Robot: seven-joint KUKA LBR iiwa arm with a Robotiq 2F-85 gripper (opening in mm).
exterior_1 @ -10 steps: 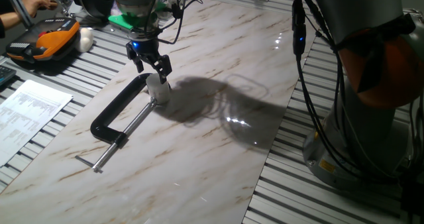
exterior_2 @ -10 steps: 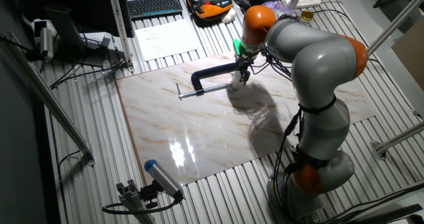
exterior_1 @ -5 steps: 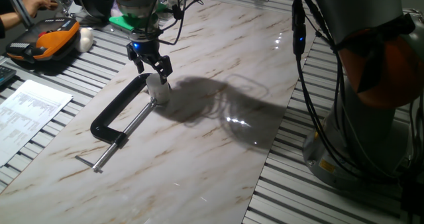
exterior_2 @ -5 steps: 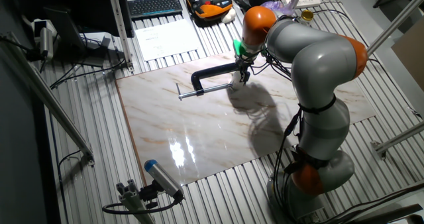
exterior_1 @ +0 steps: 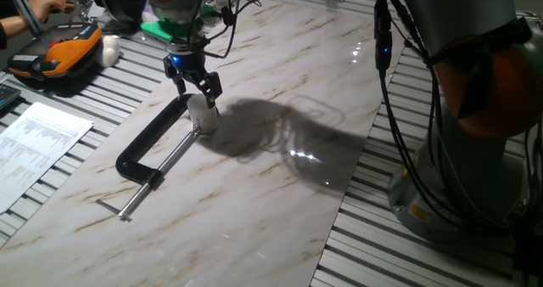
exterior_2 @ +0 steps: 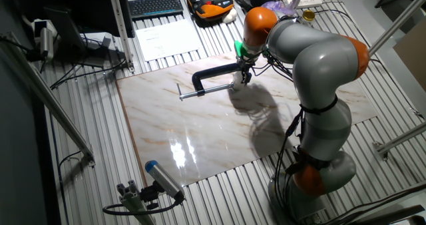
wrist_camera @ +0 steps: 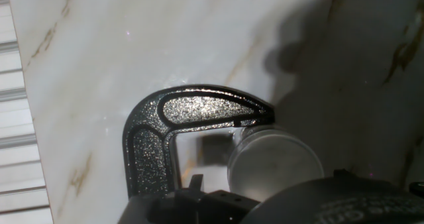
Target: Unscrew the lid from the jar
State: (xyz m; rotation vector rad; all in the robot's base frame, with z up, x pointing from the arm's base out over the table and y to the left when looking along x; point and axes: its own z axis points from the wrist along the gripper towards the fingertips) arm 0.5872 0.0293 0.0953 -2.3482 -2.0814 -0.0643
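While the arm [exterior_2: 313,65] leans over the marble tabletop [exterior_1: 280,177], the black C-clamp [exterior_1: 153,147] lies just below and to one side of the fingers, its curved frame reaching in toward the jar [exterior_1: 202,120] and seemingly pinning it, though the contact is hard to make out. Directly under the gripper [exterior_1: 193,85] stands that tiny whitish jar, and the lid [wrist_camera: 275,161] sits on top of it, filling the space just ahead of the fingers in the hand view. One fixed view shows the fingers apart, straddling the space above the cap and not gripping it; nothing is held. By my reading the step in hand is the approach to the cap, with the lid still screwed on. Next the fingers need to settle around the cap's rim, clench squarely, then twist.
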